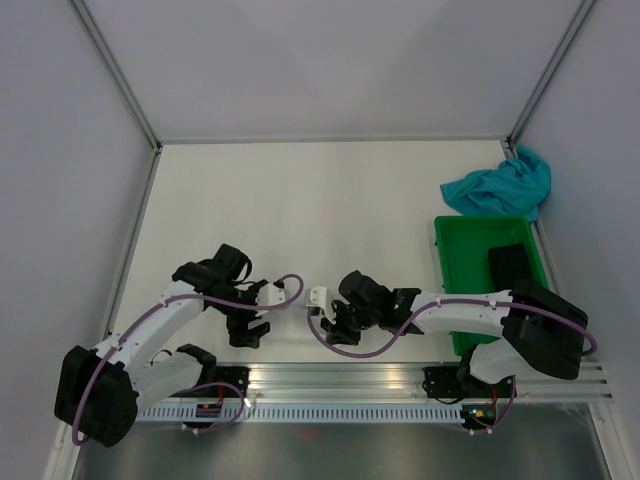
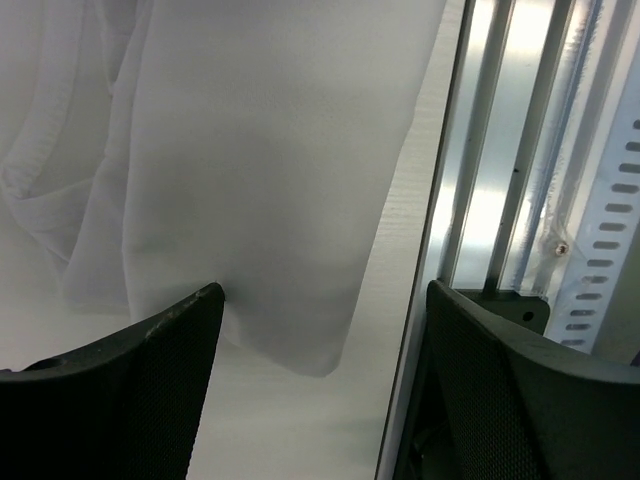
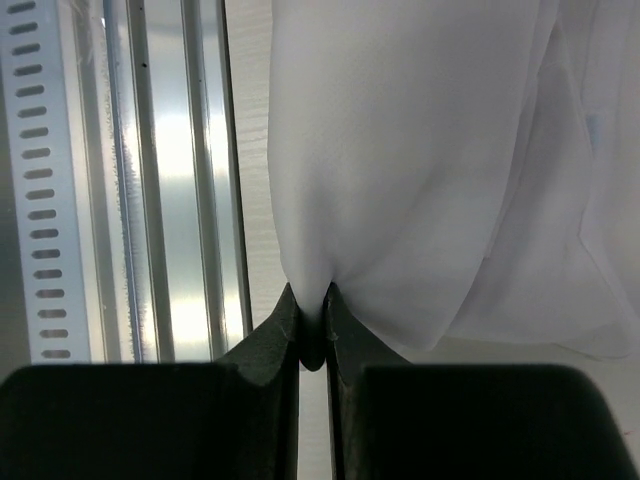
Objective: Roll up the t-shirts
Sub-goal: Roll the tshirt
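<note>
now white t-shirt [image 3: 400, 200] hem tight in shut right gripper [image 3: 312, 330], left gripper [image 2: 325, 300] agape, seemingly just off it

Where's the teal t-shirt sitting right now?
In the top view, the teal t-shirt lies crumpled at the far right corner of the table, just beyond the far end of the green bin.
</note>
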